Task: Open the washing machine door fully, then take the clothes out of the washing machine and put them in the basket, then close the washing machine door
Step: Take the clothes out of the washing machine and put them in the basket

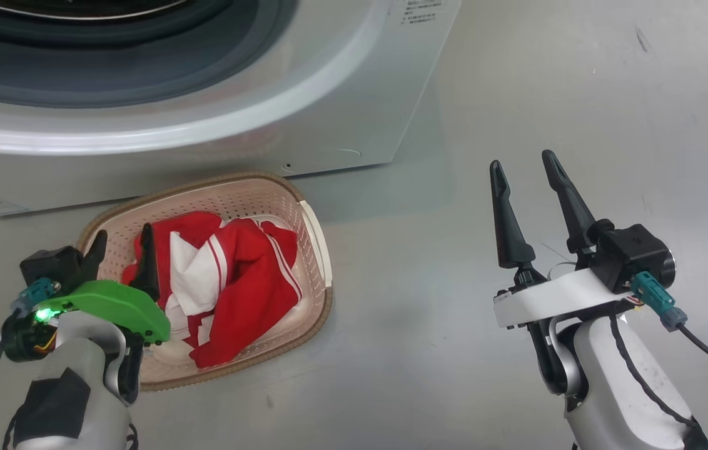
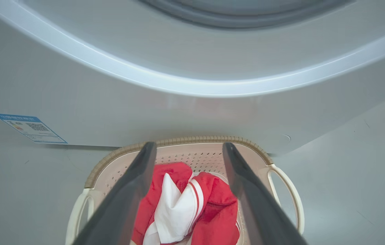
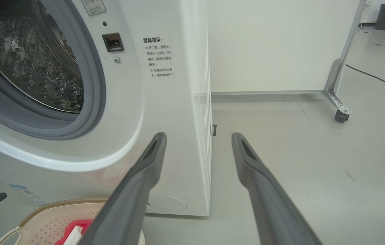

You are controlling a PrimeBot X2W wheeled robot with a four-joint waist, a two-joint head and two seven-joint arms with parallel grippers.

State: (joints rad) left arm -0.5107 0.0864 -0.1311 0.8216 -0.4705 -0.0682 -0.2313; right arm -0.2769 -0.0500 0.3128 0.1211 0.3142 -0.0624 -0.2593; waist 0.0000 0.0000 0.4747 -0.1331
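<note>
A white front-loading washing machine (image 1: 304,106) takes up the upper left of the head view, its round mouth uncovered. In the right wrist view the steel drum (image 3: 32,58) looks empty behind the grey rubber seal (image 3: 94,85). Pale grey floor (image 1: 579,94) spreads to the right. Close against the machine's front, below the mouth, stands a small cream basket (image 1: 315,237) holding the red and white striped clothes (image 1: 241,281) in a loose heap. The left gripper (image 1: 124,232) hangs over the basket's left side with its fingers spread and nothing between them; whether a fingertip touches the cloth cannot be told. The right gripper (image 1: 521,159) is well apart over bare floor, fingers also spread and empty. A small blue sticker (image 2: 31,127) sits low on the machine's front. Unloading looks done, so closing the door is likely what is left. The risks: a left finger catching a fold and dragging cloth out, or an arm bumping the light basket.
</note>
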